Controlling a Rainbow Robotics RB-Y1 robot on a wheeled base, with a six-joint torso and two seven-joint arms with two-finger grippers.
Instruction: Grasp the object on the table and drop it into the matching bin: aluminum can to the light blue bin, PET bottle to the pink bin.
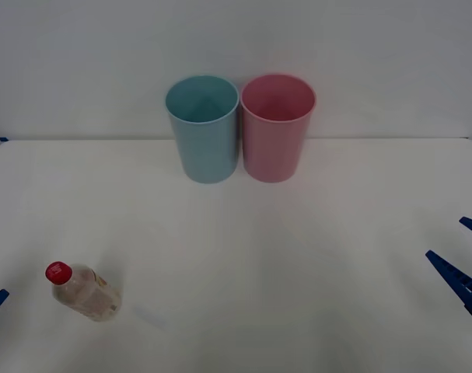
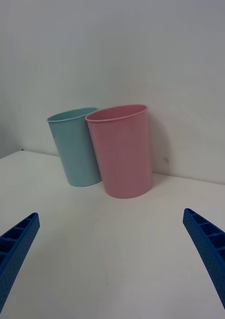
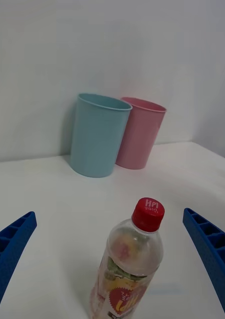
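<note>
From the front, the bottle (image 1: 84,292) stands near the table's (image 1: 282,272) left front, well apart from the pink bin (image 1: 276,128).

The right gripper (image 2: 112,259) hangs spread and empty.

The left gripper (image 3: 112,259) hangs spread clear of the bottle (image 3: 128,266). It looks light, smooth and squashable; its labelled middle looks best to grip.

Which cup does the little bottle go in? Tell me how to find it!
Look to the far edge of the white table, by the wall, where two tall cups stand side by side. The bottle goes in the pink bin, on the right. Its neighbour, the light blue bin, has the same shape; only colour differs.
</note>
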